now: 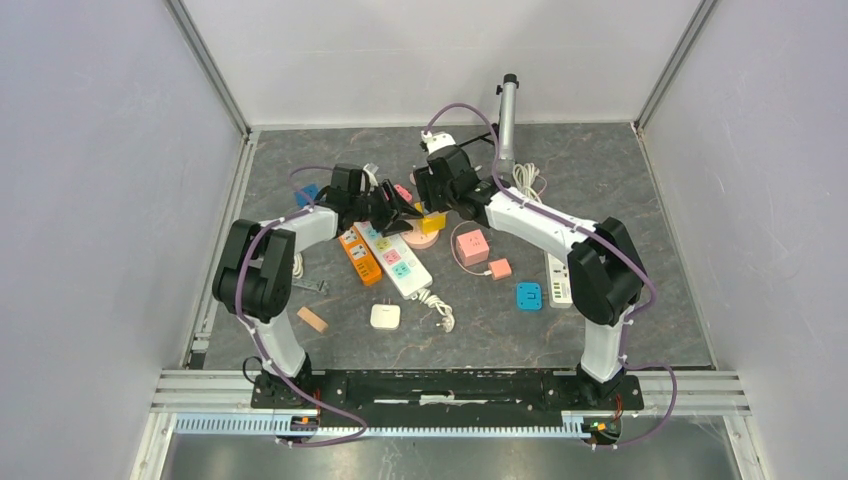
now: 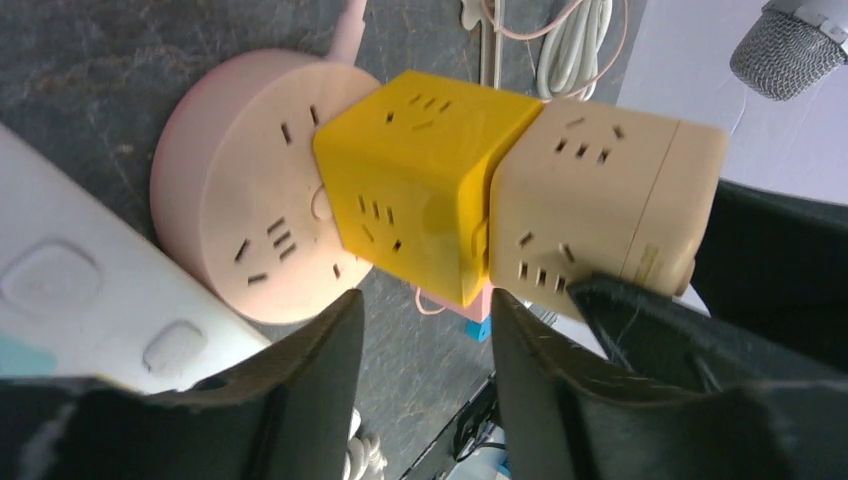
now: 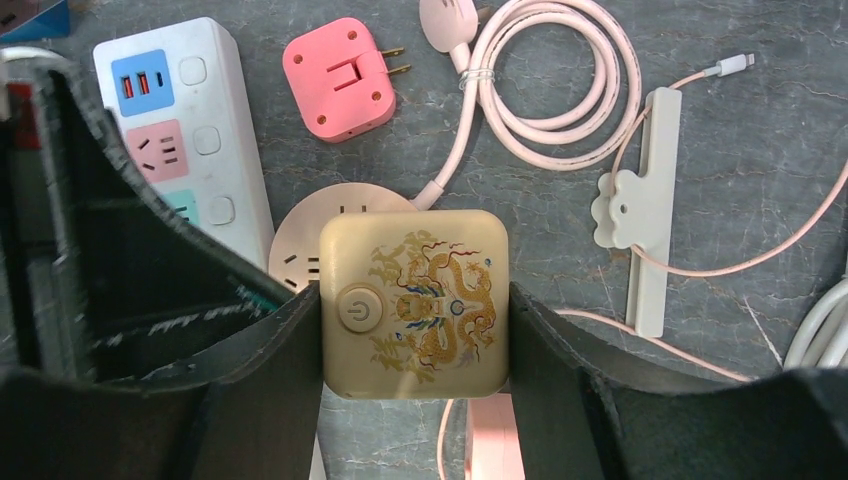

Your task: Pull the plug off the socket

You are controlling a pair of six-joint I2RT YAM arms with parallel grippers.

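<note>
A yellow socket cube (image 2: 410,180) and a beige plug cube (image 2: 590,190) are joined side by side, held above the table. My right gripper (image 3: 415,290) is shut on the beige cube (image 3: 440,370), one finger on each side of its dragon-printed face with the power button. My left gripper (image 2: 425,300) has its fingertips (image 2: 345,310) at the lower edges of the yellow cube and is still closing. In the top view the yellow cube (image 1: 432,222) shows between my left gripper (image 1: 408,212) and my right gripper (image 1: 440,205); the beige cube is hidden there.
A round pink socket (image 2: 240,190) lies under the cubes, beside a white power strip (image 1: 395,262) and an orange strip (image 1: 360,257). A pink adapter (image 3: 338,78), coiled pink cable (image 3: 545,80), pink cube (image 1: 472,246) and blue adapter (image 1: 528,296) lie around.
</note>
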